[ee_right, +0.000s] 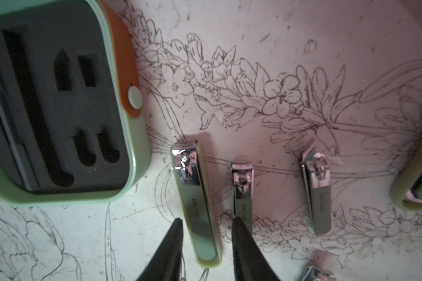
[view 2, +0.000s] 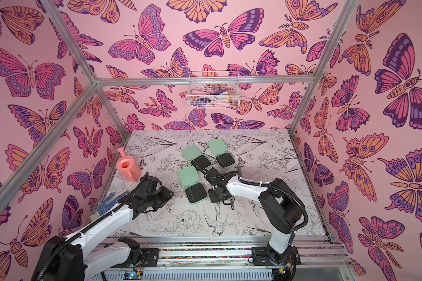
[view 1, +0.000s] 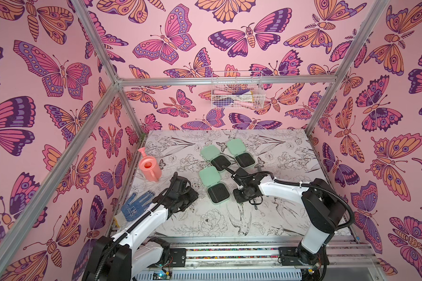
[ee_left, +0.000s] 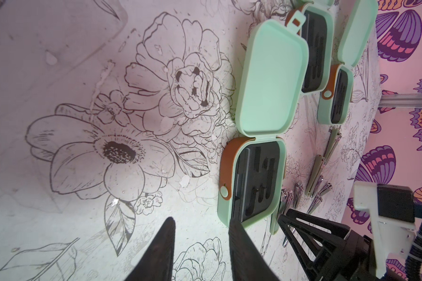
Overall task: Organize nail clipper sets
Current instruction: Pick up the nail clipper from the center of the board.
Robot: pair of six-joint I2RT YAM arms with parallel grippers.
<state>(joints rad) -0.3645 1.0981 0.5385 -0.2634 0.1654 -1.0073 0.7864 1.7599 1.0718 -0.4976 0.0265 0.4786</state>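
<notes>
Right gripper [ee_right: 206, 220] jaws stand spread, straddling the largest clipper [ee_right: 193, 194] without contact; left gripper [ee_left: 201, 233] spread, empty. Count: three open cases [view 1: 213, 185], three clippers [ee_right: 242, 189] in a row.

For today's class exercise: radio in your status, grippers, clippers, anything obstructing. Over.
Left gripper open, empty. Right gripper open, straddling large clipper beside open case. Small clipper crowds one finger.

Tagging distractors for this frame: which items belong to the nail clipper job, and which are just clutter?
Job:
- near mint-green case, open
- back-left case, open
- back-right case, open
- large clipper, small clipper, third clipper, all loose

Clutter:
- pink watering can
- blue glove
- wire basket on the back wall
</notes>
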